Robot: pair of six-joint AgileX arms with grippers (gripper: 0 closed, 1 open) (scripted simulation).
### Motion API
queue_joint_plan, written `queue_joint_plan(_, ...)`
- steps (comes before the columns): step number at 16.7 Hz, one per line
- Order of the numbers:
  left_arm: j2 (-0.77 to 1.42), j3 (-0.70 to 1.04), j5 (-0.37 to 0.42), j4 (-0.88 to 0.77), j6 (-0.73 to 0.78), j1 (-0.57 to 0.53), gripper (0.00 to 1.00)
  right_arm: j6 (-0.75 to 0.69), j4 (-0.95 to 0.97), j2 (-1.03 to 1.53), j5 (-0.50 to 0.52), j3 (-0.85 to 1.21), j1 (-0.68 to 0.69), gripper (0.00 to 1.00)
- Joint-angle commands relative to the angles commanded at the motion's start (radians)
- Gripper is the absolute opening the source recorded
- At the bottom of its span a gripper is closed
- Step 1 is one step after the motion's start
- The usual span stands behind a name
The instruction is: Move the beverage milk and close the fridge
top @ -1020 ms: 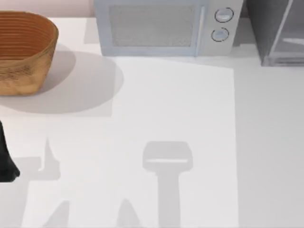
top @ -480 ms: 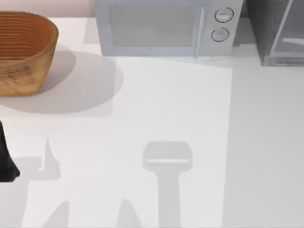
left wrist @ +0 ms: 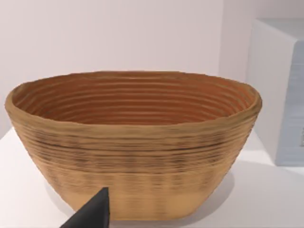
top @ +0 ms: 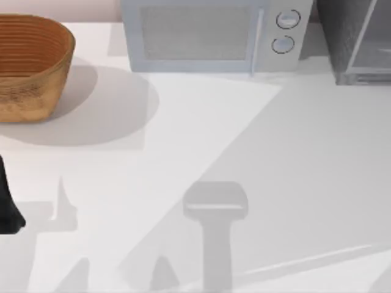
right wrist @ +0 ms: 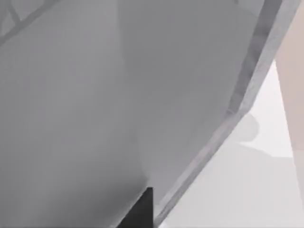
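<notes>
The fridge stands at the table's back right corner, a dark-grey cabinet whose translucent door sits in a pale frame. The right wrist view looks closely along that glass door and its pale frame, with a dark part of my right gripper right beside the frame. The beverage milk is out of view. My left arm is parked at the table's left edge, and my left gripper faces a woven basket.
A brown woven basket sits at the back left, appearing large in the left wrist view. A light-grey microwave with two round knobs stands at the back centre, left of the fridge. Broad shadows lie across the white table.
The grey shadow over the table's right side has spread leftward into a wide diagonal band. The left arm, basket and microwave have not moved.
</notes>
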Motion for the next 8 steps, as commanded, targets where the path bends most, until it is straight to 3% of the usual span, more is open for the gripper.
queue_joint_plan(5, 0.0, 0.0, 0.0, 0.0, 0.0, 0.0, 1.0, 0.248, 0.143, -0.087, 0.287, -0.12, 0.394, 1.0)
queue_joint_plan(8, 0.0, 0.0, 0.0, 0.0, 0.0, 0.0, 1.0, 0.365, 0.223, -0.149, 0.428, -0.173, 0.551, 1.0)
